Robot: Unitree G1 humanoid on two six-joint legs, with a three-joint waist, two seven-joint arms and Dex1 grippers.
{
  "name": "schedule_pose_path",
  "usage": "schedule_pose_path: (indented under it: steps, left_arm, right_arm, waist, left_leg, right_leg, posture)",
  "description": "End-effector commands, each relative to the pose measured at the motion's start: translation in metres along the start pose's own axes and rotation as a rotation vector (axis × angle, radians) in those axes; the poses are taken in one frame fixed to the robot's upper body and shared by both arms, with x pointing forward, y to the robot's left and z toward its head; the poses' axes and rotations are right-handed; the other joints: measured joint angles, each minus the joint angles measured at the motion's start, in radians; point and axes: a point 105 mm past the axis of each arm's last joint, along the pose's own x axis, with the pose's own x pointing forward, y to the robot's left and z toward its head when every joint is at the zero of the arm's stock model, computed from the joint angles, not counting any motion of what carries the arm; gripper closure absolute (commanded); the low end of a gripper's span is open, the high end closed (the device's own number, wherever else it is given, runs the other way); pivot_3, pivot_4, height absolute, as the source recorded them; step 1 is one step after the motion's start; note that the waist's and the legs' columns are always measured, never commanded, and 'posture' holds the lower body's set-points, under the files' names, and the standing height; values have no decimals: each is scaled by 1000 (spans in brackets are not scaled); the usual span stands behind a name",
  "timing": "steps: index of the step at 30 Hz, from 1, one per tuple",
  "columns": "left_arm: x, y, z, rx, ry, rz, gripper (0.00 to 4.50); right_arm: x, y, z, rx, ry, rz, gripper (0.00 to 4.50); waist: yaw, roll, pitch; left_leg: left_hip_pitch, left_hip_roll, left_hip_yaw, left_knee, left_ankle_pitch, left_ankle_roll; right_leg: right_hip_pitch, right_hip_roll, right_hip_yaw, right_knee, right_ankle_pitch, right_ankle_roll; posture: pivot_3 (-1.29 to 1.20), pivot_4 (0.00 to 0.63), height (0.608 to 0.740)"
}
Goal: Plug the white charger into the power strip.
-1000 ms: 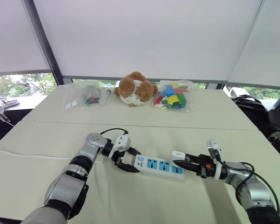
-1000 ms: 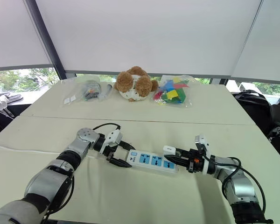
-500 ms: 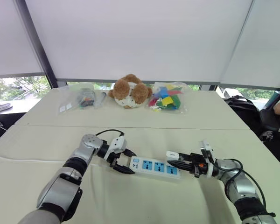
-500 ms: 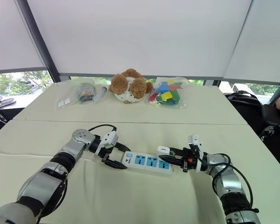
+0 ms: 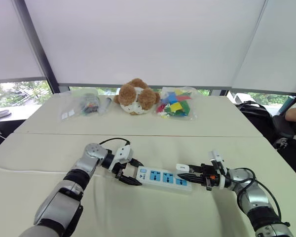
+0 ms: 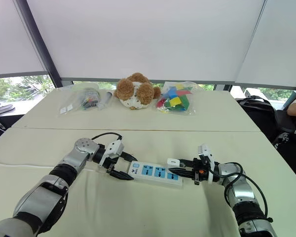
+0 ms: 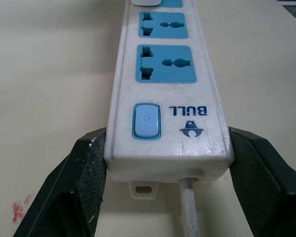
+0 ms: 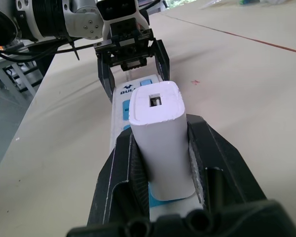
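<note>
Right gripper (image 5: 186,172) pinches the charger (image 8: 160,138), a smooth white rounded block, over the right end of the strip (image 7: 163,98). I can't tell if it touches. The strip's long axis runs left-right on the table (image 5: 153,212). Left gripper (image 5: 131,173) clamps its switch end, textured pads (image 7: 89,163) on both sides. A socket lies under the charger, so I judge pressing down comes next. Prongs hidden. The strip is scuffed white plastic with blue socket faces.
</note>
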Motion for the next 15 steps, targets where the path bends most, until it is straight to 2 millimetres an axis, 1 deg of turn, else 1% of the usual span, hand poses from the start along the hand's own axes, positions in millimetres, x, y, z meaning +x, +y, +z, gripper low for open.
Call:
schedule_pose_path:
  steps: [1, 8, 15]
  left_arm:
    - [1, -24, -31, -89, 102, -107, 1553]
    - [1, -25, -31, -91, 99, -108, 1553]
    - [-4, -29, -32, -97, 105, -107, 1553]
  right_arm:
    - [-17, 6, -33, 88, 121, -39, 3784]
    - [-15, 9, -46, 105, 143, -40, 3784]
    - [-11, 15, -65, 160, 167, -21, 3784]
  waist:
    - [0, 0, 0]
    - [-1, -1, 0]
    - [-12, -7, -5]
  left_leg:
    - [0, 0, 0, 0, 0, 0]
    - [1, 0, 0, 0, 0, 0]
    - [5, 2, -1, -3, 0, 0]
  right_leg:
    - [0, 0, 0, 0, 0, 0]
    - [1, 0, 0, -1, 0, 0]
    - [3, -1, 1, -1, -2, -3]
  posture:
    - [0, 150, 739]
    - [0, 150, 739]
    - [0, 150, 739]
